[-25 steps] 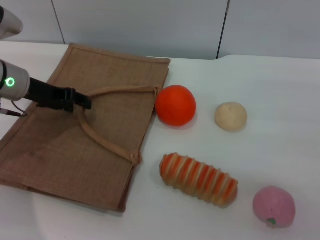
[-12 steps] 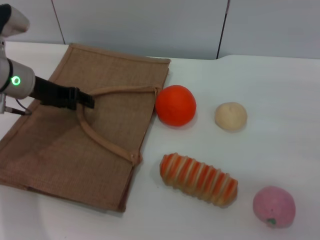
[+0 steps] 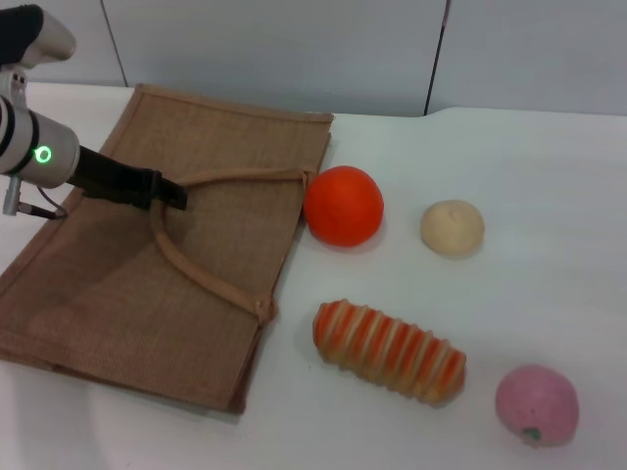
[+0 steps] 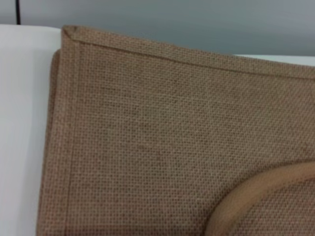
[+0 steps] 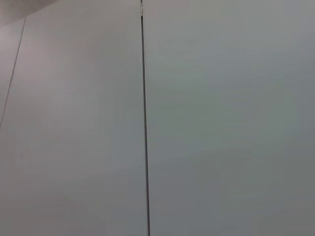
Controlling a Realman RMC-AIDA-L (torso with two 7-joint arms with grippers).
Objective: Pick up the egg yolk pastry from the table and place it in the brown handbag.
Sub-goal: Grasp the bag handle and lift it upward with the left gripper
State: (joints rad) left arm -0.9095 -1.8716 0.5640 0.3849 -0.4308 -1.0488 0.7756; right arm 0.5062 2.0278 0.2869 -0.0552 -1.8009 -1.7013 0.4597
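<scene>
From the head camera I see my left gripper (image 3: 168,192) low over the brown handbag (image 3: 118,294), its dark fingers about half open and closing right at the bend of the bag's loop handle (image 3: 201,279) — whether they actually pinch the strap I cannot tell. The bag lies flat on the white table (image 3: 549,323), spreading under and around the gripper. Well off to the gripper's far side, past the bag's edge, sits an orange fruit (image 3: 343,206) touching or just beside the bag's corner, and beyond it, apart on bare table, the egg yolk pastry (image 3: 453,227), a pale dome resting untouched. Nearer me lie a striped bread roll (image 3: 389,351) and a pink ball (image 3: 536,404), both clear of the bag.

From the left wrist camera I see only woven jute up close: the handbag's (image 4: 147,137) stitched corner against the white table (image 4: 22,123), with a curve of the handle (image 4: 256,196) at one edge.

From the right wrist camera — a plain grey wall panel (image 5: 221,123) with one thin vertical seam; the right gripper itself does not show anywhere.
</scene>
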